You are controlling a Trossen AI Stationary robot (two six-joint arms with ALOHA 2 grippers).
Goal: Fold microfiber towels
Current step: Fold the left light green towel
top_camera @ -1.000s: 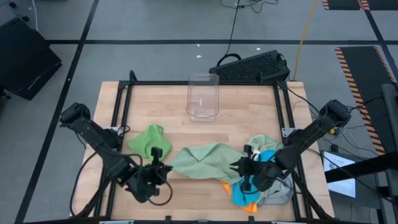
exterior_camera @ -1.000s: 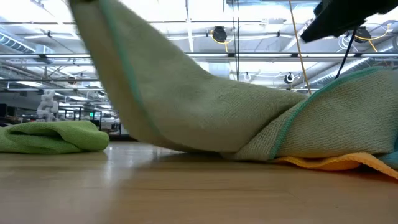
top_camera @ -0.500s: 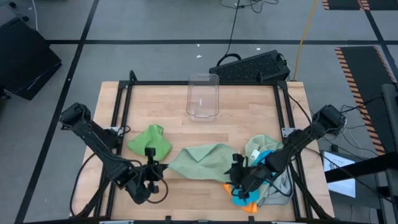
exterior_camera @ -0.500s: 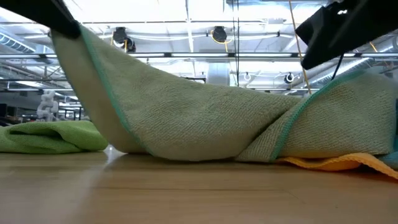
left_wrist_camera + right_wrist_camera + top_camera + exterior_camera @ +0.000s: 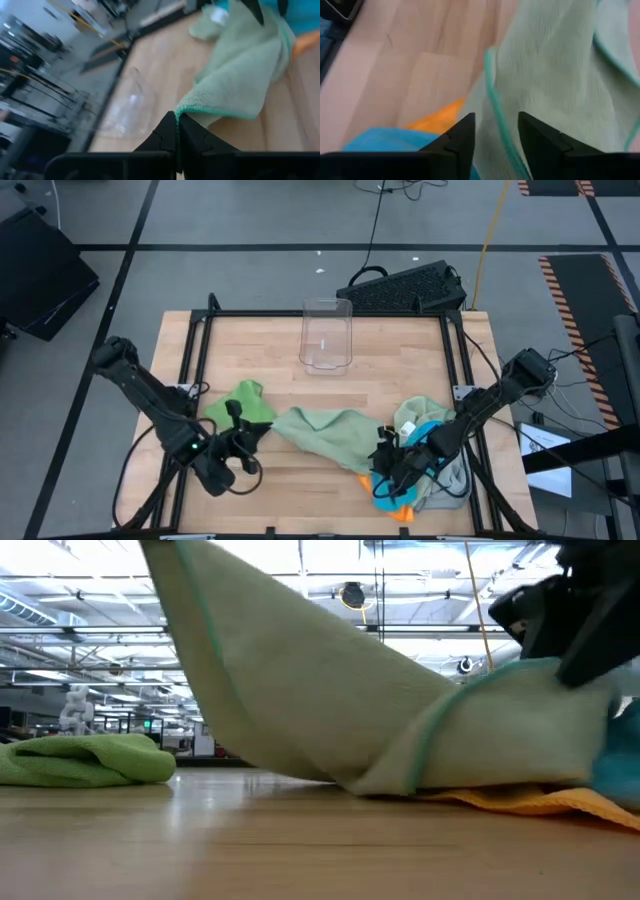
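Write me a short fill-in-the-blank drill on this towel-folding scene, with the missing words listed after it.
1. The left gripper has its jaws shut on a corner of the ____ green towel.
2. The bright green towel lies bunched beside the left arm, held by ____ gripper.
3. The clear plastic bin on the table holds ____ towels.
4. The right gripper has its jaws ____ over the sage towel's edge.

Missing words: sage; neither; no; open

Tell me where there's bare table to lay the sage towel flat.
Bare wood lies between the clear bin and the sage green towel, and along the near edge in front of it. The right side is crowded with piled towels under the right end effector. The bright green towel fills the left.
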